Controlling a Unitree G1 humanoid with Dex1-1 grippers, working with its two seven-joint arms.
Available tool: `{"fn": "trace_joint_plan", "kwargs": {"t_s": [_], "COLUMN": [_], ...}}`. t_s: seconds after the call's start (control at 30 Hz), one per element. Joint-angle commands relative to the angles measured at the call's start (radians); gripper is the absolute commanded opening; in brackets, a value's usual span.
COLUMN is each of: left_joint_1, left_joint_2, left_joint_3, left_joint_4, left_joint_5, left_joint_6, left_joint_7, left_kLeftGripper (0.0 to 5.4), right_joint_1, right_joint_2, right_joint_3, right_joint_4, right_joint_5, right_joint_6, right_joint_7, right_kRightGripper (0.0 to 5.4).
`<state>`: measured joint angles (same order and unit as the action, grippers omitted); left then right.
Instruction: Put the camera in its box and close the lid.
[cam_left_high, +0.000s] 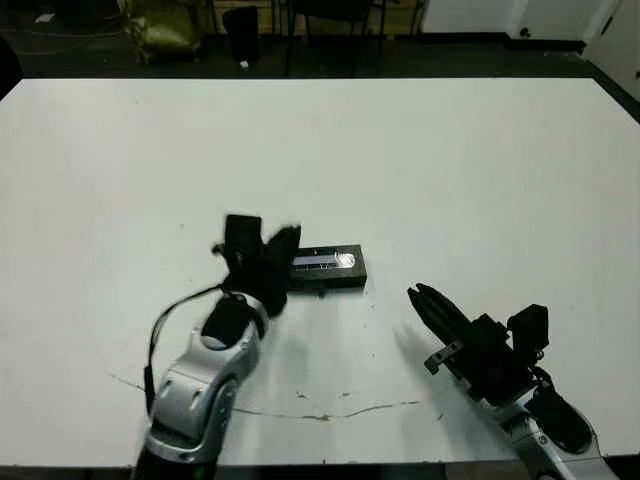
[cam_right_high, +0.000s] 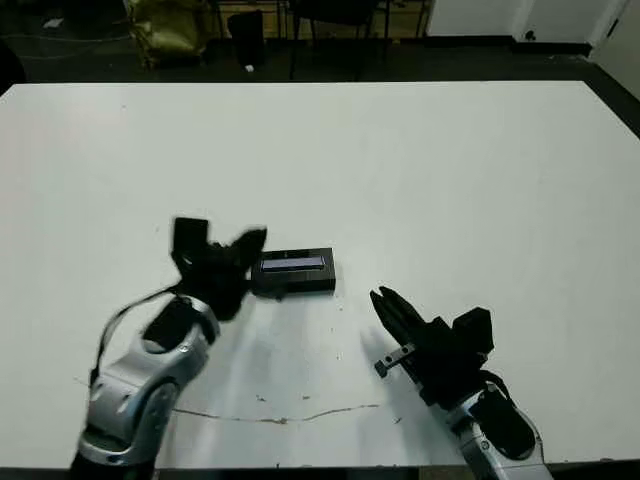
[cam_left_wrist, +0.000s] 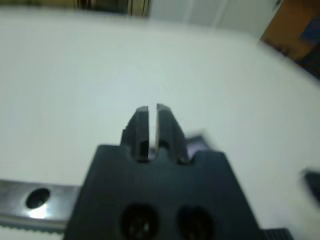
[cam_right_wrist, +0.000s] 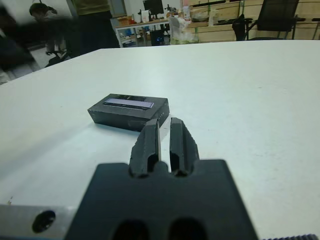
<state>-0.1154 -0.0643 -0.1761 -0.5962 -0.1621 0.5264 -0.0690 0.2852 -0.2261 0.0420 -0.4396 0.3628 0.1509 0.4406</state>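
Head views: the lid (cam_left_high: 326, 264) sits on the box (cam_left_high: 330, 281), squared up on the white table (cam_left_high: 450, 160) a bit left of centre, towards the near edge. The camera isn't visible anywhere, so my read is it's inside and the lid is on. Looks like the task is essentially done; what's left, if anything, is confirming the lid is fully seated and getting the arms clear. A small dark bit pokes out at the box's near edge; can't tell what it is.

The left gripper (cam_left_high: 268, 243) is just beside the box's left end, maybe touching, but blur makes it hard to call. The right gripper (cam_left_high: 425, 300) is off to the box's right and nearer the robot, apart from it, with nothing in it.

Left wrist view: blurry. The left fingers (cam_left_wrist: 141, 125) are pressed nearly together with only a thin slit between them and nothing held. A dark smear past the fingers is probably the box, but it's not clear enough to say.

Right wrist view: cleanest look at the closed box. It's a flat black rectangle, the lid's pale bluish-grey stripe runs along the top, edges line up, no visible gap. The right fingers (cam_right_wrist: 180, 145) are closed together, empty, and pointing roughly at the box. People stand beyond the far edge of the table.
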Motion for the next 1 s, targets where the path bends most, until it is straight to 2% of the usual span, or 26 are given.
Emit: {"fn": "trace_joint_plan", "kwargs": {"t_s": [0.03,0.2,0.33,0.47,0.57,0.67,0.73,0.8,1.0], "left_joint_1": [0.038,0.089,0.183,0.291,0.371,0.417,0.420,0.414,0.413], "left_joint_2": [0.051,0.069,0.090,0.077,0.043,0.003,-0.028,-0.062,-0.079], "left_joint_3": [0.061,0.209,0.280,0.314,0.299,0.276,0.267,0.250,0.207], "left_joint_4": [-0.087,-0.102,-0.116,-0.076,0.001,0.109,0.192,0.260,0.324], "left_joint_5": [-0.029,-0.144,-0.189,-0.173,-0.130,-0.105,-0.101,-0.089,-0.051], "left_joint_6": [-0.080,-0.207,-0.228,-0.280,-0.368,-0.461,-0.503,-0.544,-0.606], "left_joint_7": [-0.044,-0.090,-0.088,-0.070,-0.049,-0.042,-0.030,-0.011,-0.001], "left_kLeftGripper": [0.04,0.04,0.04,0.04,0.04,0.04,0.04,0.04,0.04], "right_joint_1": [-0.001,-0.010,-0.020,-0.033,-0.042,-0.049,-0.058,-0.061,-0.052], "right_joint_2": [-0.002,-0.004,-0.011,-0.015,0.002,0.025,0.048,0.077,0.104], "right_joint_3": [-0.004,-0.009,-0.021,-0.043,-0.055,-0.052,-0.045,-0.039,-0.024], "right_joint_4": [0.018,-0.008,-0.018,-0.052,-0.058,-0.053,-0.025,-0.007,0.017], "right_joint_5": [0.000,-0.002,0.000,0.014,0.019,-0.001,-0.032,-0.053,-0.109], "right_joint_6": [-0.001,0.032,0.034,0.095,0.097,0.071,0.007,-0.027,-0.081], "right_joint_7": [0.001,-0.028,-0.034,-0.066,-0.088,-0.118,-0.126,-0.148,-0.178], "right_kRightGripper": [0.00,0.00,0.00,0.00,0.00,0.00,0.00,0.00,0.00]}}
